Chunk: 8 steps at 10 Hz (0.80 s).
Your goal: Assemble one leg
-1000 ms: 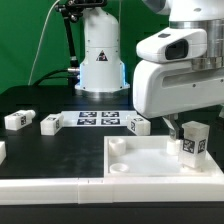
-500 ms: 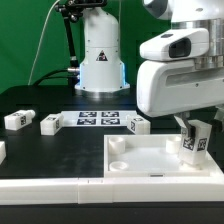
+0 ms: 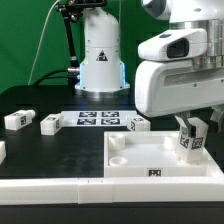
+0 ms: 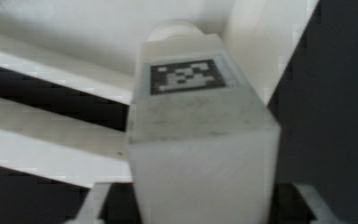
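Observation:
My gripper (image 3: 190,128) is shut on a leg (image 3: 191,141), a small white block with a black-and-white tag. It holds the leg upright over the near right corner of the large white panel (image 3: 150,160) on the exterior view's right. In the wrist view the leg (image 4: 197,110) fills the middle, with its tag facing the camera, and the panel (image 4: 51,100) lies behind it. Four more legs lie on the table: one (image 3: 17,119) at the exterior view's left, one (image 3: 50,124) beside it, one (image 3: 138,125) near the marker board, and one cut off at the view's left edge.
The marker board (image 3: 98,120) lies flat on the black table behind the panel. A white robot base (image 3: 100,55) stands at the back. A white strip (image 3: 60,188) runs along the front edge. The panel has round corner sockets (image 3: 121,146).
The gripper has closed on the leg, which still stands over the panel's corner.

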Available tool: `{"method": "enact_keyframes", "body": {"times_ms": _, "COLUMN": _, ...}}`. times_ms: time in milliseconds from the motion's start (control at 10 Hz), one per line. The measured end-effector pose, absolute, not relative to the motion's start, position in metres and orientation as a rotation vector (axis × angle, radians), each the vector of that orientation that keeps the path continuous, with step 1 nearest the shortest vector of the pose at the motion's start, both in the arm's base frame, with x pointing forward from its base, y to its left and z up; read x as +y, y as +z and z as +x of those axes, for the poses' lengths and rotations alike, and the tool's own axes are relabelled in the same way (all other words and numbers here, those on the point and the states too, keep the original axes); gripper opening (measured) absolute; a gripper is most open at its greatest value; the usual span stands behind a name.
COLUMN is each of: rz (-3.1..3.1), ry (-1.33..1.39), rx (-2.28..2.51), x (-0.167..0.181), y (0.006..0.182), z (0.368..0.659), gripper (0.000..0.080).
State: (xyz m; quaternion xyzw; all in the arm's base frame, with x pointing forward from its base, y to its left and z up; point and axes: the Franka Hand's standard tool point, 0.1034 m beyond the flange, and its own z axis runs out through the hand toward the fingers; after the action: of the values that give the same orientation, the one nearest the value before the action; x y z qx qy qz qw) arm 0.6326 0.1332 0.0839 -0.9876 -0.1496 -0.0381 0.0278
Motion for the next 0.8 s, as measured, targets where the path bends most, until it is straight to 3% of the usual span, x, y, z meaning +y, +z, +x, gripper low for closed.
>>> {"method": "enact_keyframes", "body": {"times_ms": 200, "rz": -3.059, "ry": -0.118, "rx": -0.313, "x": 0.131, "y": 0.084, "z": 0.633, "gripper": 0.0298}}
{"method": "enact_keyframes", "body": {"times_ms": 800, "rz": -2.887, "ry": -0.221, "rx": 0.833, "x": 0.111, "y": 0.084, "z": 0.623, "gripper": 0.0298}}
